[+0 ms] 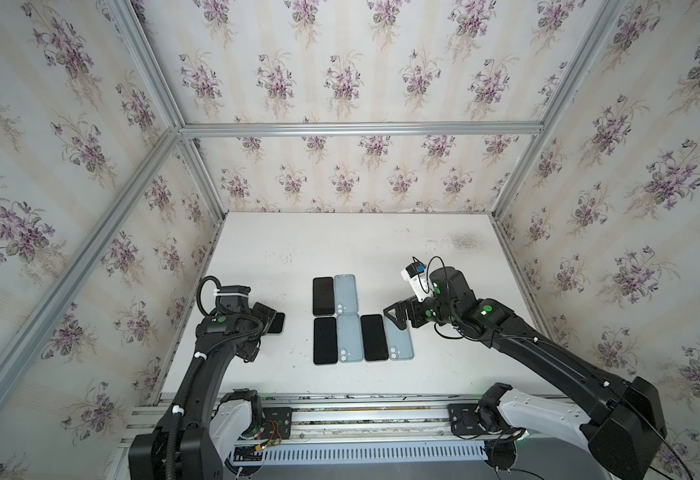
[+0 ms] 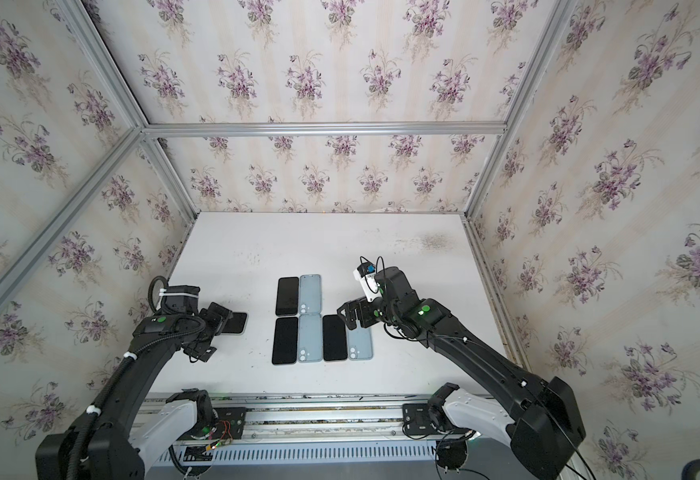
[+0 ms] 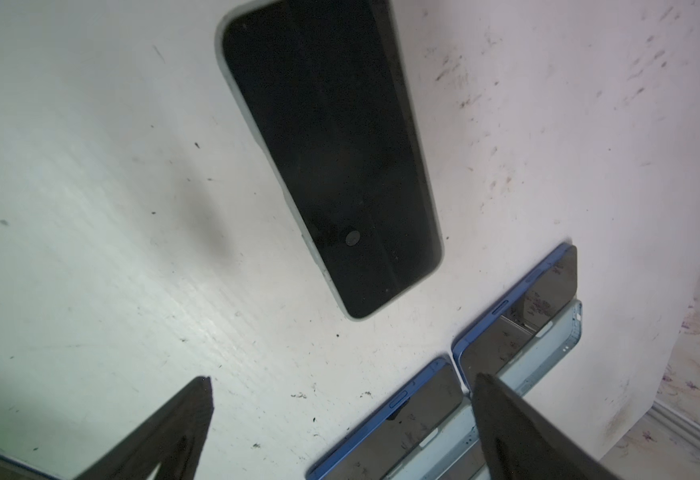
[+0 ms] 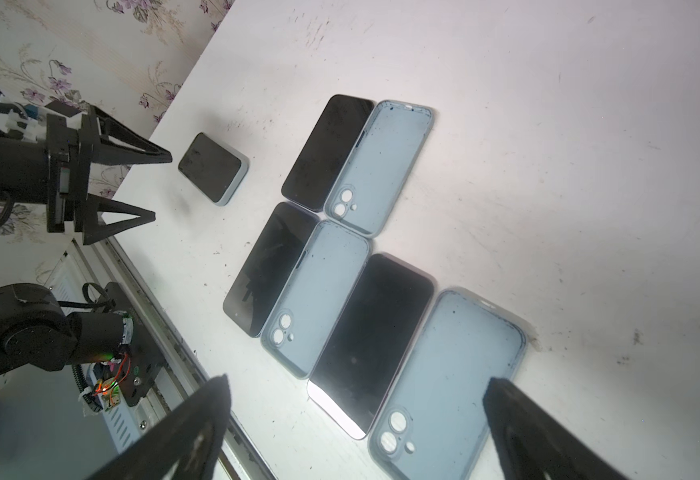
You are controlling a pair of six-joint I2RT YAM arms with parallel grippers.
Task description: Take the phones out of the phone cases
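The phone in its pale phone case lies screen up on the left of the white table, alone. The left wrist view shows most of it, ahead of the fingers. My left gripper is open just beside it and holds nothing; one finger overlaps its near end in both top views. From the right wrist view, that gripper points at the cased phone. My right gripper hangs open and empty over the middle group.
Three bare black phones lie mid-table, each beside an empty pale blue case. Flowered walls with metal posts close in three sides. A metal rail runs along the front edge.
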